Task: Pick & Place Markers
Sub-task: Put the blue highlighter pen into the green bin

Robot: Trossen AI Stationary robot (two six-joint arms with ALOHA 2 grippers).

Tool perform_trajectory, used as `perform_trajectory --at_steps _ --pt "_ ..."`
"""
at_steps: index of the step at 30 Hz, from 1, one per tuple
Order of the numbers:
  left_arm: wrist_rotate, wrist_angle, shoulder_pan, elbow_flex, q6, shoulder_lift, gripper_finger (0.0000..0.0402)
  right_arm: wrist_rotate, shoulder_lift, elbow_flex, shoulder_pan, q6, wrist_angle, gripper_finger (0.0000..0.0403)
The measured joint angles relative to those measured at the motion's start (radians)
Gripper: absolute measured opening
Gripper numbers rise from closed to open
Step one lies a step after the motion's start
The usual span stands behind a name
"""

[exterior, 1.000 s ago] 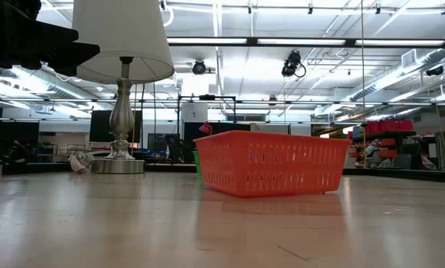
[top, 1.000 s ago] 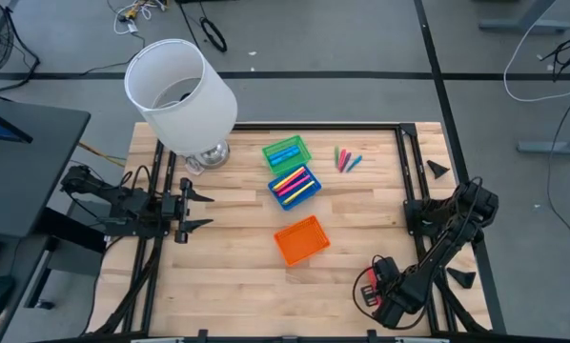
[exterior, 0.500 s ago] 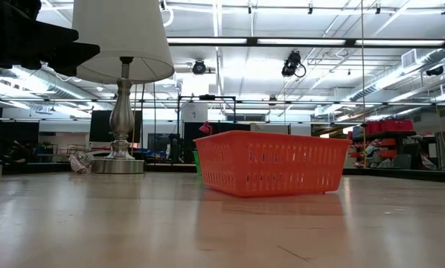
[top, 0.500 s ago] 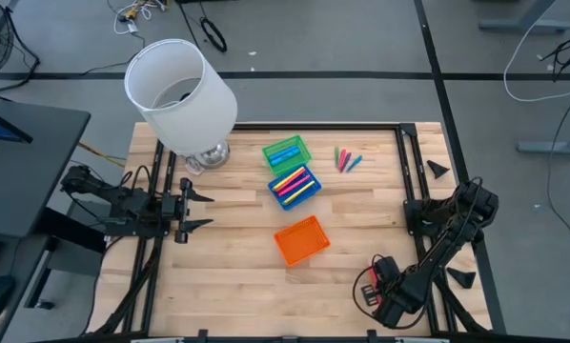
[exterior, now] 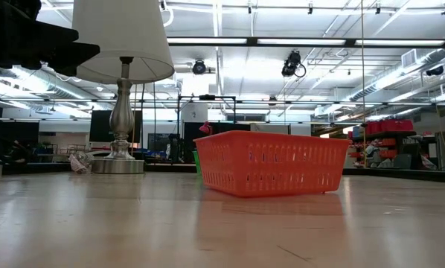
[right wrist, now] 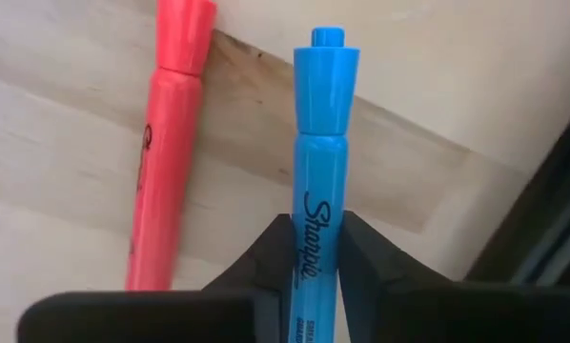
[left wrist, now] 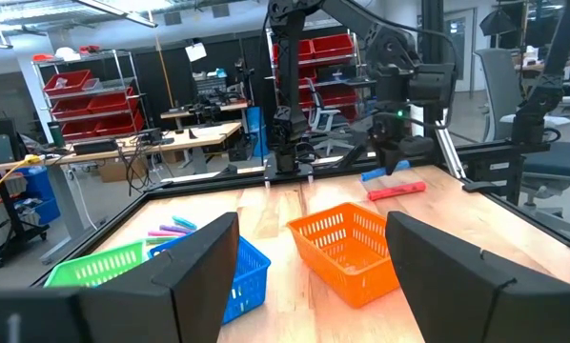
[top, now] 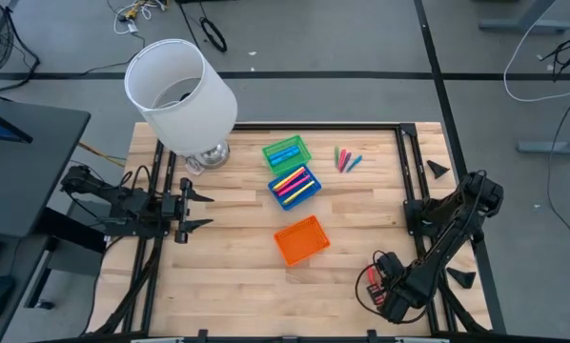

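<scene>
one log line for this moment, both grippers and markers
right gripper: shut on blue marker, near-right table corner | pink marker: lying beside | left gripper: open, waiting at left edge

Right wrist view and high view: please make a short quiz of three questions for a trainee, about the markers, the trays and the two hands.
1. True or false: the right hand is shut on the blue marker.
2. What lies on the table beside the held marker? A. a pink marker B. a yellow marker C. a green marker
3. In the high view, which tray is nearest to the right hand?

Key
1. True: both fingers press the blue marker's sides.
2. A.
3. The orange tray. The left hand waits open at the table's left side.
</scene>
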Motion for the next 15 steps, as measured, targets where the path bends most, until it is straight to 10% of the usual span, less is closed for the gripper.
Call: perform_trajectory --at_steps 15 --pt "0.0 0.0 0.0 0.0 0.0 0.0 0.0273 -0.047 -0.051 0.0 -0.04 -0.528 -0.006 0.0056"
